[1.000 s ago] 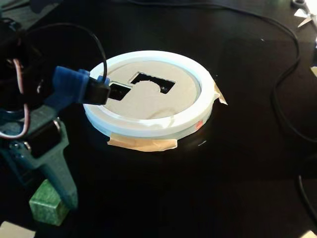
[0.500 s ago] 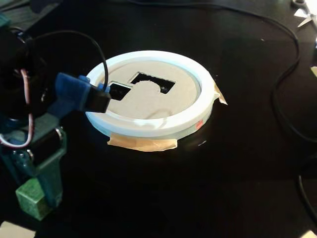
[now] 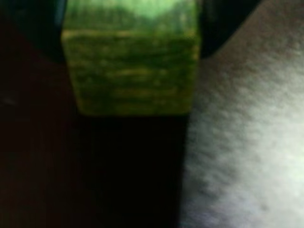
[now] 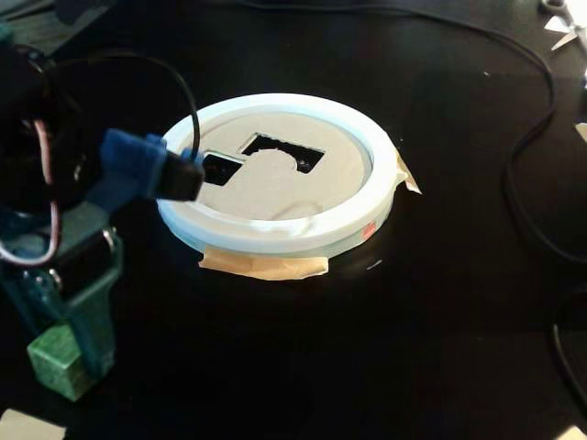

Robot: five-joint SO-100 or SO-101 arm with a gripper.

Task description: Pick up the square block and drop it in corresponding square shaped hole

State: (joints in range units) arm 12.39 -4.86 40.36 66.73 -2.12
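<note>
Gripping the square block (image 4: 57, 362), a light, rigid green wooden cube, the gripper (image 4: 69, 357) appears clamped on its flat opposite faces, the surest hold.

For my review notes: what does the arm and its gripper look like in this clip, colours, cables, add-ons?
In the fixed view the gripper has dark teal plastic fingers. The arm above it is mostly black. A blue-and-black camera module sticks out from the wrist, with a black cable looping off it. Thin red and white wires run along the arm. No markings are legible.
</note>
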